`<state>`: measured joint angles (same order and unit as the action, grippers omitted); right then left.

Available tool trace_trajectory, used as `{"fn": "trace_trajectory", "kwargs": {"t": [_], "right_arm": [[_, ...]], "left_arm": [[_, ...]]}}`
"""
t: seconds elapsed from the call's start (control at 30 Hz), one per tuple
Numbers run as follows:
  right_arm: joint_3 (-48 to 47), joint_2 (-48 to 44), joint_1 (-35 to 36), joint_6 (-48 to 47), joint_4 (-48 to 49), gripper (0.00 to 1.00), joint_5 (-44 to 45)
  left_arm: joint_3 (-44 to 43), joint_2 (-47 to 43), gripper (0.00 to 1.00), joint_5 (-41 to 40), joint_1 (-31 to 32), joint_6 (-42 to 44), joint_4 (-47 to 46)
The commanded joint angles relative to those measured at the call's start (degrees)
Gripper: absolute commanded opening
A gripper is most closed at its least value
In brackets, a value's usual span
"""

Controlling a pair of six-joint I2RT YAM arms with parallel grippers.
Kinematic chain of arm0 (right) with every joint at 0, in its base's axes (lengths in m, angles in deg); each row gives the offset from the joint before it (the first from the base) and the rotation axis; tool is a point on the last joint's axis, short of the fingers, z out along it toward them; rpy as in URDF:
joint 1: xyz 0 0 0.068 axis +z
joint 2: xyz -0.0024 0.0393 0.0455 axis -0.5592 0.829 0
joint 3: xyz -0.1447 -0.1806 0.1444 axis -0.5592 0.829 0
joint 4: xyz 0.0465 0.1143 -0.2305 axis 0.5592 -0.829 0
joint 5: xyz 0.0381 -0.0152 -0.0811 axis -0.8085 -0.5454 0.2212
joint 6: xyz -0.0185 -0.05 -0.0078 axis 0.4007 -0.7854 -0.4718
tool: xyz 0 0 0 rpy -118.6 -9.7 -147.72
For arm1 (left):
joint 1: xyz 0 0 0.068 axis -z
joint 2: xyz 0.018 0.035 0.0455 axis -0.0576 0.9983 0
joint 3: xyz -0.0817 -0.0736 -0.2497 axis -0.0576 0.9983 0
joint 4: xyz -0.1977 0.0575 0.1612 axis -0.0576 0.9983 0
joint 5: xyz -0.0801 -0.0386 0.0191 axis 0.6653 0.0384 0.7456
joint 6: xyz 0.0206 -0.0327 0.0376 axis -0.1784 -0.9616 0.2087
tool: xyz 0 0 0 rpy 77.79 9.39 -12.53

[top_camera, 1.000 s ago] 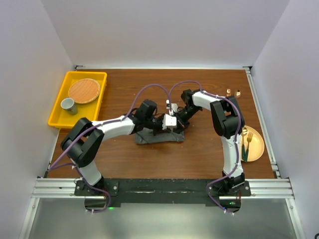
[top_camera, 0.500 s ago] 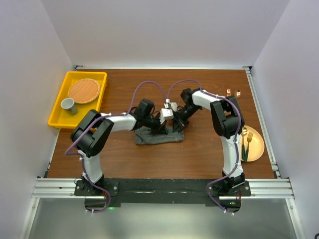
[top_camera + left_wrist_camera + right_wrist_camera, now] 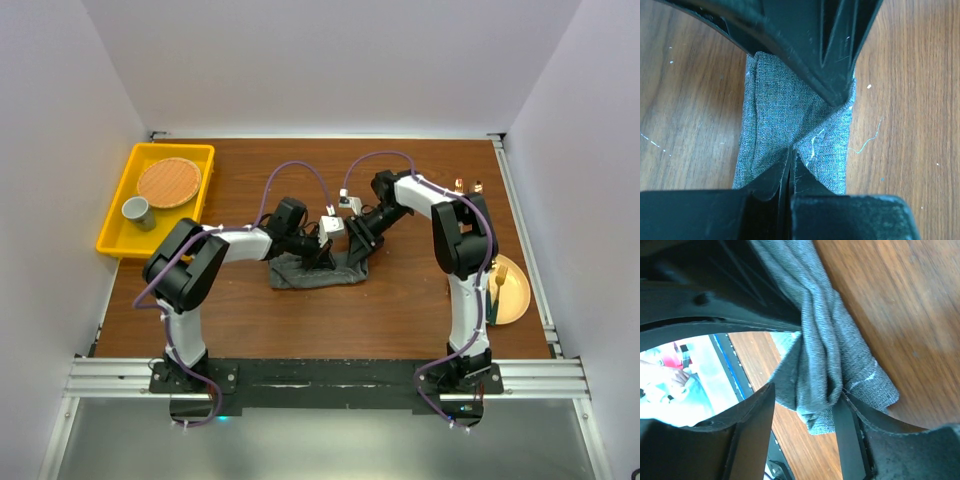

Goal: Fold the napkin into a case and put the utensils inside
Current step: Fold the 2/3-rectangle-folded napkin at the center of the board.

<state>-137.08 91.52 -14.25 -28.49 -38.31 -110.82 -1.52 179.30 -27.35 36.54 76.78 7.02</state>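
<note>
Grey cloth is what both my tools are on: the napkin [image 3: 318,272] lies about midway between the bench's left and right edges, a little nearer the near edge than the far one. My left gripper [image 3: 790,162] is pinched fully closed on a raised crease of it. My right gripper [image 3: 805,395] has its jaws about half open and still opening, with a fat bunch of the same cloth between them.

I judge this to be the folding step, not yet finished. The cloth is a narrow strip, but rumpled and twisted, not a flat pouch. Next I need to lay the pinched fold down flat and square, leaving one end open, before I let go.

Its long axis runs parallel to the near edge, ends pointing at the left and right edges.

The utensils [image 3: 496,285] wait untouched on the yellow plate [image 3: 518,292] against the right edge, toward the near-right corner, well apart from the napkin.
</note>
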Motion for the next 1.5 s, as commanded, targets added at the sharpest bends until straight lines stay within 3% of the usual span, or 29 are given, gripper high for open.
{"fn": "trace_trajectory", "kwargs": {"t": [0.0,0.33,0.4,0.5,0.73,0.87,0.9,0.93,1.0,1.03,1.1,1.13,1.3,1.47], "right_arm": [[0.98,-3.65,0.03,-2.71,-0.58,0.57,-4.73],[2.47,-4.53,-0.06,-7.11,-1.02,0.66,-5.97],[3.0,-4.71,-0.15,-6.23,0.21,0.63,-5.0],[4.32,-4.98,-0.06,-3.25,5.55,0.48,-2.2],[6.87,-5.77,0.47,-0.26,10.23,0.33,1.33],[7.66,-5.59,0.38,1.24,12.34,0.13,2.47],[8.01,-5.77,0.29,1.15,12.86,0.04,2.39],[8.36,-6.03,0.38,1.24,13.22,0.01,2.3],[9.41,-6.99,0.29,1.15,14.27,0.0,1.6],[9.59,-7.17,0.38,0.98,14.45,0.0,1.25],[9.77,-7.35,0.29,0.8,14.45,0.0,0.54],[9.77,-7.35,0.38,0.45,14.45,0.0,0.36],[10.03,-8.49,0.29,-0.6,14.54,0.0,-0.87],[10.83,-9.37,0.38,-1.48,14.72,0.0,-1.57]], "left_arm": [[-1.08,0.72,0.0,1.3,-0.8,0.08,-1.31],[-1.26,1.42,0.0,1.74,-1.42,-0.71,-1.22],[-1.26,1.42,0.0,2.09,-1.42,-0.97,-1.57],[-1.17,1.16,0.0,2.44,-1.68,-2.29,-2.71],[-1.26,1.07,0.0,3.14,-1.86,-5.01,-3.95],[-1.08,0.72,0.01,3.85,-2.29,-4.93,-3.77],[-0.21,-0.5,0.07,4.72,-2.91,-5.8,-5.16],[0.58,-1.47,0.21,4.9,-3.26,-6.76,-6.57],[2.51,-4.19,0.35,5.43,-4.31,-9.13,-11.4],[2.52,-4.9,0.47,5.26,-4.49,-9.49,-12.11],[1.56,-5.26,0.54,4.99,-5.19,-10.02,-12.56],[1.03,-5.09,0.65,5.6,-5.37,-9.94,-12.39],[-2.04,-1.84,0.82,7.45,-5.11,-9.15,-10.89],[-3.63,1.32,0.83,7.98,-4.85,-7.65,-11.33]]}}
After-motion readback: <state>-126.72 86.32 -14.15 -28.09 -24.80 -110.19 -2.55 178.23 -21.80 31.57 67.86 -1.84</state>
